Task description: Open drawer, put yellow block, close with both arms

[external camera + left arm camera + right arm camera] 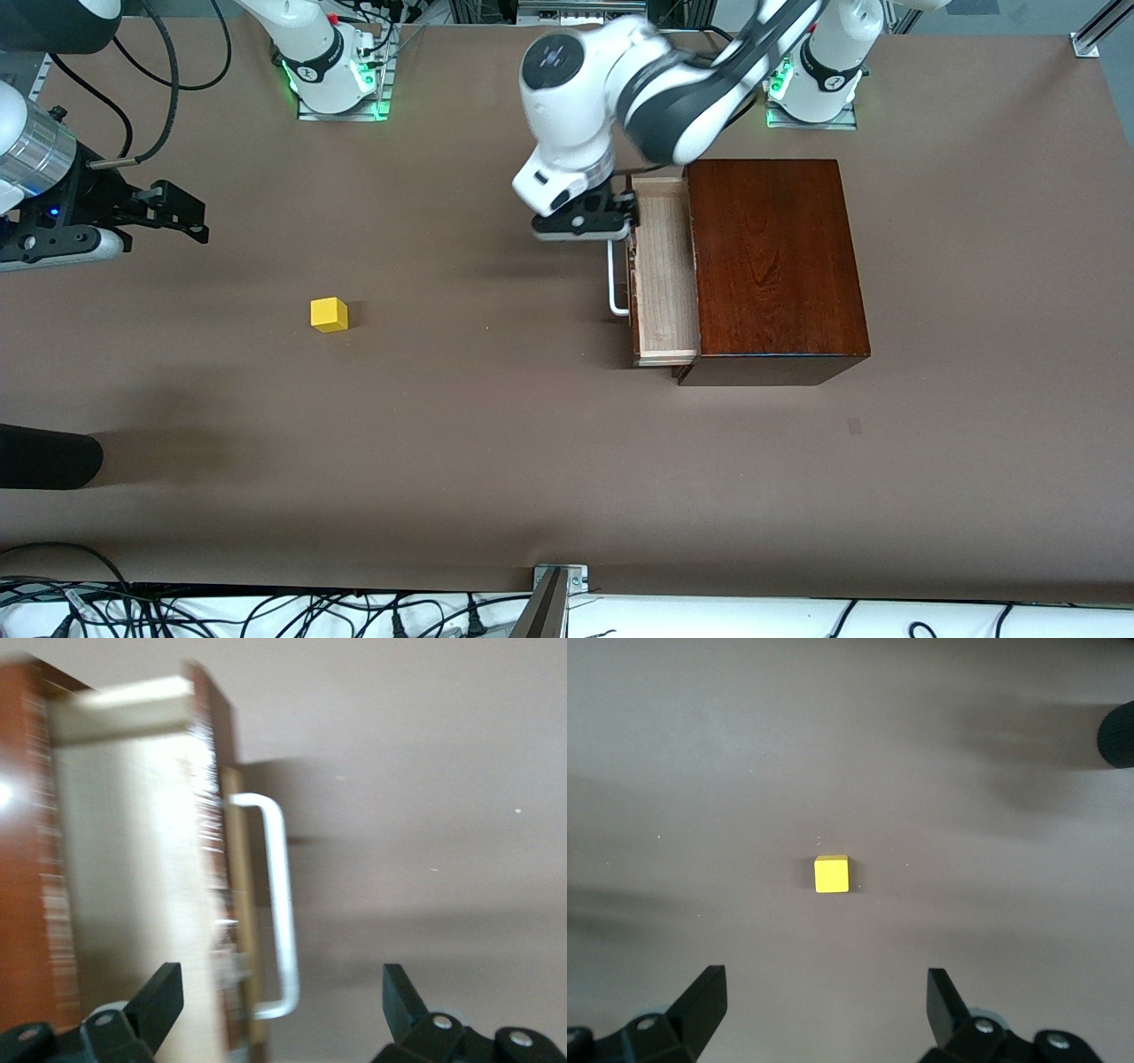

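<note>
The drawer (663, 275) is pulled partly out of the dark mahogany box (775, 266), and its pale-wood tray is empty. Its white handle (613, 285) faces the right arm's end of the table. My left gripper (622, 217) is open over the end of the handle farther from the front camera. In the left wrist view the handle (280, 904) and drawer front lie between the spread fingers (159, 997), which hold nothing. The yellow block (329, 315) sits on the table toward the right arm's end. My right gripper (182, 213) is open and empty above the table, with the block (831, 873) ahead of it.
A black rounded object (44, 456) juts in at the table's edge at the right arm's end, nearer the front camera than the block; it also shows in the right wrist view (1116, 731). Brown tabletop (487, 416) lies between the block and the drawer.
</note>
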Robot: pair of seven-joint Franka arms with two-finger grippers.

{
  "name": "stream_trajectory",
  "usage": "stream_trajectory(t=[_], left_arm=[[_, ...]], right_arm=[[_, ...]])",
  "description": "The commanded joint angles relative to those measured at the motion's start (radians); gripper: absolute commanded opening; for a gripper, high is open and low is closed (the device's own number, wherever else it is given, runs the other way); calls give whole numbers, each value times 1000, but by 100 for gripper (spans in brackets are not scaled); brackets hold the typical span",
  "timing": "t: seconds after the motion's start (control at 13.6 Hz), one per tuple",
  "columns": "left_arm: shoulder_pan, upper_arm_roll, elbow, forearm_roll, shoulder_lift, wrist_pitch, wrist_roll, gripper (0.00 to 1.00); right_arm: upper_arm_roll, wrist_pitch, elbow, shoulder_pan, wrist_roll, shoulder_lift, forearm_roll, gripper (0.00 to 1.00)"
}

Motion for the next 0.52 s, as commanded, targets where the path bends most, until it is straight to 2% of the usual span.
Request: stream_trajectory(t=[0.0, 0.22, 0.29, 0.44], left_arm=[[152, -6, 15, -106, -109, -115, 223, 100], [345, -6, 26, -151, -183, -178, 471, 100], [393, -6, 28, -151, -197, -193, 544, 100], [492, -3, 35, -168, -217, -219, 666, 100]], right_arm=[[6, -8, 24, -7, -9, 7, -2, 100], [7, 10, 25, -3, 3, 14, 2, 100], [9, 64, 25, -3, -6, 41, 20, 100], [9, 80, 19, 0, -12, 55, 28, 100]])
